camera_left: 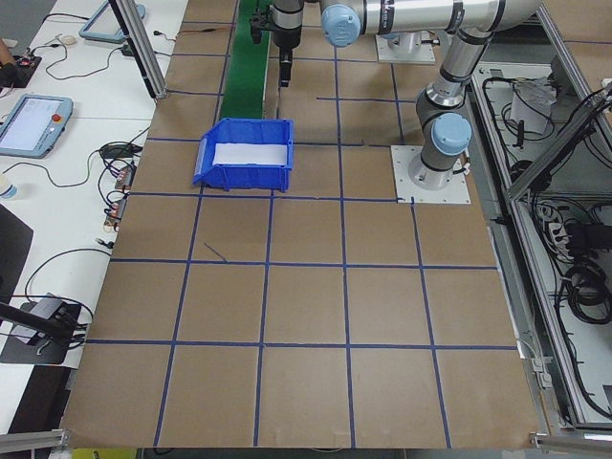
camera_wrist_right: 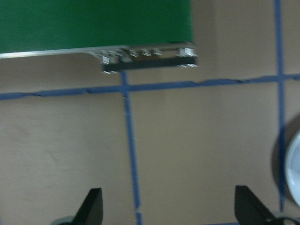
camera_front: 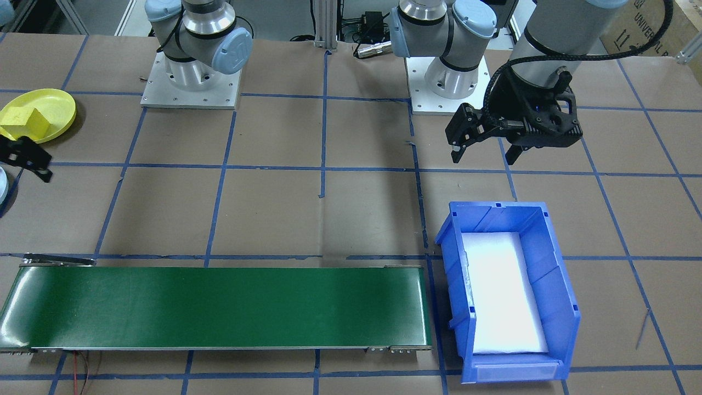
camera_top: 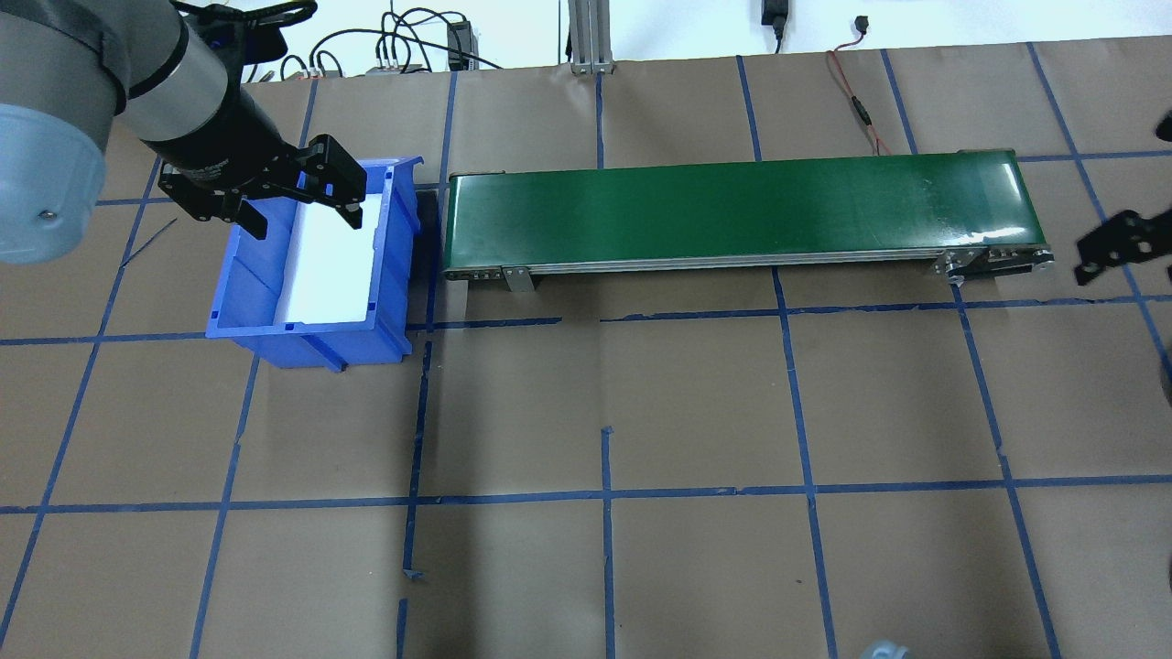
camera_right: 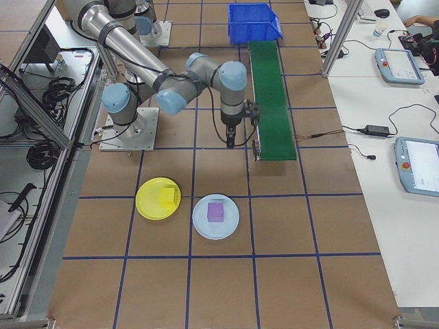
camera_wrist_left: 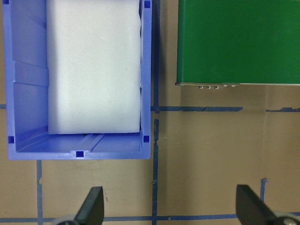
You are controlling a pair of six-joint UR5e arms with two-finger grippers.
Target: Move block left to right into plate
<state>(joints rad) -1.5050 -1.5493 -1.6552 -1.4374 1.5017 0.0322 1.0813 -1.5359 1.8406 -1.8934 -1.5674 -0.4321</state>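
I see the yellow block [camera_front: 24, 123] lying in the plate [camera_front: 52, 107], both grippers, left [camera_wrist_left: 171, 206] and right [camera_wrist_right: 168, 206], apparently empty, fingers spread apart.

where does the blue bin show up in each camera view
Front-facing: blue bin, lower right.
Overhead, upper left.
Exterior left, upper centre-left.
Exterior right, top centre.
Left wrist, upper left.
Right wrist: not in it.
Shared landmark: the green conveyor belt ends beside it.
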